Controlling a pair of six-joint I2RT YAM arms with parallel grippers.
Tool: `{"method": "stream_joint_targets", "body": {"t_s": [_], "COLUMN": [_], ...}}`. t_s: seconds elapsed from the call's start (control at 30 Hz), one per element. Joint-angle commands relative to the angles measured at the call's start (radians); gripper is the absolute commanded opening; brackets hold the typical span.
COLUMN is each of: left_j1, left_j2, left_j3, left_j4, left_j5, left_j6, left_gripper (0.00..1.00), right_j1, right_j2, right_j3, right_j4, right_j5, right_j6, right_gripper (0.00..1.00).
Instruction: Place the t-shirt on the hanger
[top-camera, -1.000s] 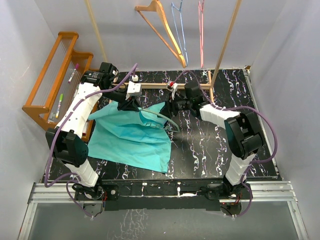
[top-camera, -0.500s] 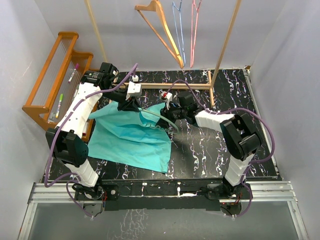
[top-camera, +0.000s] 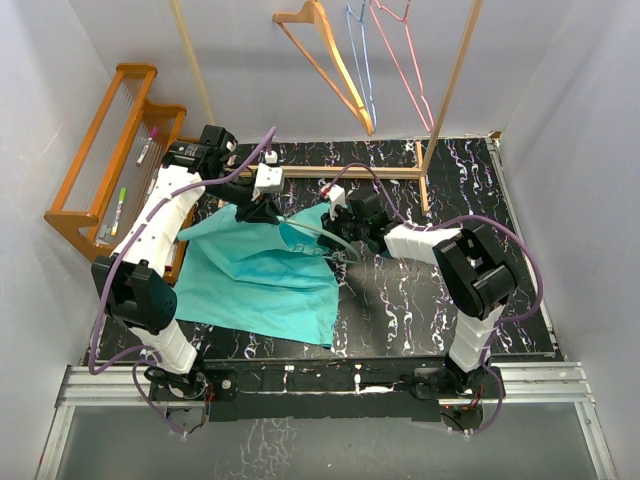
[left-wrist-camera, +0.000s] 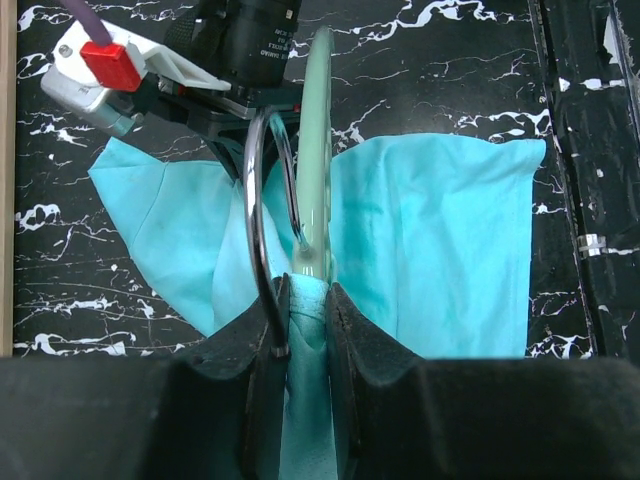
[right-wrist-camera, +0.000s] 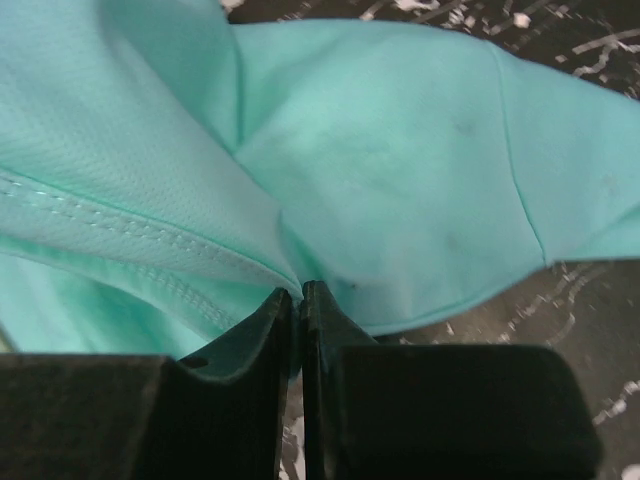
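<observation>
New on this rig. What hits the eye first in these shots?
The teal t-shirt lies rumpled left of centre on the black marbled table. The left gripper and the right gripper are each shut on a fold of it, and the pale mint hanger pokes out of the cloth just ahead of the left one. Above the far edge hangs an orange wooden hanger.

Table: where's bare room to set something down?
Free: table between the t-shirt and the right arm; far right corner, beside the wooden rail. Crowded: back centre, where left hand and right hand pinch t-shirt by the hanger.
</observation>
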Motion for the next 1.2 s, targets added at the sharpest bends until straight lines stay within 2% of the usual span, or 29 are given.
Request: {"method": "stream_joint_targets", "body": {"t_s": [0.0,0.13,0.6,0.9,1.17], "left_j1": [0.005,0.005,0.013,0.034,0.045], "left_j2": [-0.053,-0.075,-0.206,-0.217,-0.205], "left_j3": [0.027,0.002,-0.263,-0.324,-0.366], "left_j4": [-0.021,0.064,0.502,0.643,0.663], "left_j5": [0.07,0.051,-0.171,-0.24,-0.268], "left_j6": [0.017,-0.032,-0.173,-0.226,-0.193], "left_gripper": [0.0,0.0,0.0,0.0,0.0], "right_j1": [-0.004,-0.006,-0.04,-0.064,-0.076], "right_j2": [-0.068,-0.087,-0.176,-0.191,-0.195], "right_j3": [-0.04,-0.055,-0.106,-0.135,-0.113], "right_j4": [0.068,0.04,-0.031,-0.056,-0.088], "right_j5": [0.151,0.198,0.21,0.2,0.163], "right_j6": [-0.016,-0.036,-0.02,-0.02,-0.015], "right_gripper": [0.08,0.08,0.08,0.08,0.08]}}
